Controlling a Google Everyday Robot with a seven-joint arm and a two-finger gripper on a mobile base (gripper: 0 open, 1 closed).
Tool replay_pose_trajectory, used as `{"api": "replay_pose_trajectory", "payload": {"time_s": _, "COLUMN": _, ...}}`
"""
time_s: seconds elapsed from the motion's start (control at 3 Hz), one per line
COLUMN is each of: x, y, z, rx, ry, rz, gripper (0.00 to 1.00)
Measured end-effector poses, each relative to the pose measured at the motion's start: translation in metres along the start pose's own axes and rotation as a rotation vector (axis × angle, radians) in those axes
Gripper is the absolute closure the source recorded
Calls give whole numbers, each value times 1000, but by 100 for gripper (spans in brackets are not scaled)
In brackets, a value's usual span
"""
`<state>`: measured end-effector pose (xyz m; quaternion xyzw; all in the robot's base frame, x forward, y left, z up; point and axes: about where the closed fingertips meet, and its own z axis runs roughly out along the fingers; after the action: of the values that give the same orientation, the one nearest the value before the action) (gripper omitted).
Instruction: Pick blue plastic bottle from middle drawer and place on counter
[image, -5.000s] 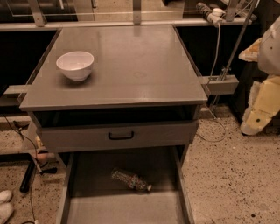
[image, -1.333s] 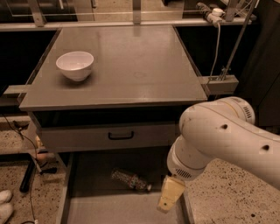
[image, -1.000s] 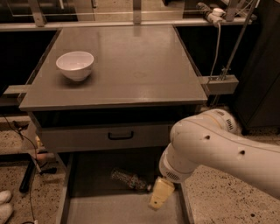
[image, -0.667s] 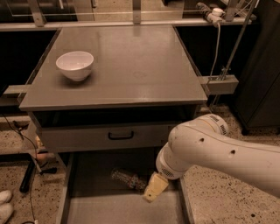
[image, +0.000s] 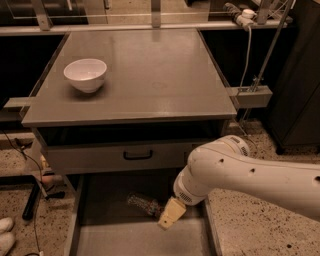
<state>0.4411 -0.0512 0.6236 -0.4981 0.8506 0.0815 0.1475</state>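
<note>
The blue plastic bottle (image: 144, 204) lies on its side on the floor of the open middle drawer (image: 100, 237), a small clear ribbed bottle. My gripper (image: 169, 216) hangs at the end of the white arm, just right of the bottle and over its right end, low in the drawer. The grey counter (image: 150, 70) is the cabinet top above.
A white bowl (image: 85, 74) stands on the counter's left side. A shut drawer front with a black handle (image: 138, 155) sits above the open drawer. Cables and a shoe (image: 6, 232) lie on the speckled floor at left. A bracket (image: 249, 95) sticks out at right.
My arm has swung in from the right and down into the open drawer, and the gripper has moved left until it is at the bottle's right end. The bottle has not moved.
</note>
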Motion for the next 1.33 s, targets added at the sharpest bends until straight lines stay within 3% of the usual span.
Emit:
{"api": "replay_pose_trajectory", "payload": {"time_s": 0.33, "x": 0, "y": 12, "z": 16, "rx": -40, "ry": -7, "rz": 3, "gripper": 0}}
{"api": "replay_pose_trajectory", "payload": {"time_s": 0.67, "x": -1, "y": 33, "z": 56, "rx": -73, "ry": -17, "rz": 6, "gripper": 0}}
{"api": "replay_pose_trajectory", "payload": {"time_s": 1.0, "x": -14, "y": 37, "z": 89, "rx": -73, "ry": -65, "rz": 30, "gripper": 0}}
{"api": "replay_pose_trajectory", "payload": {"time_s": 1.33, "x": -30, "y": 34, "z": 142, "rx": -100, "ry": -91, "rz": 49, "gripper": 0}}
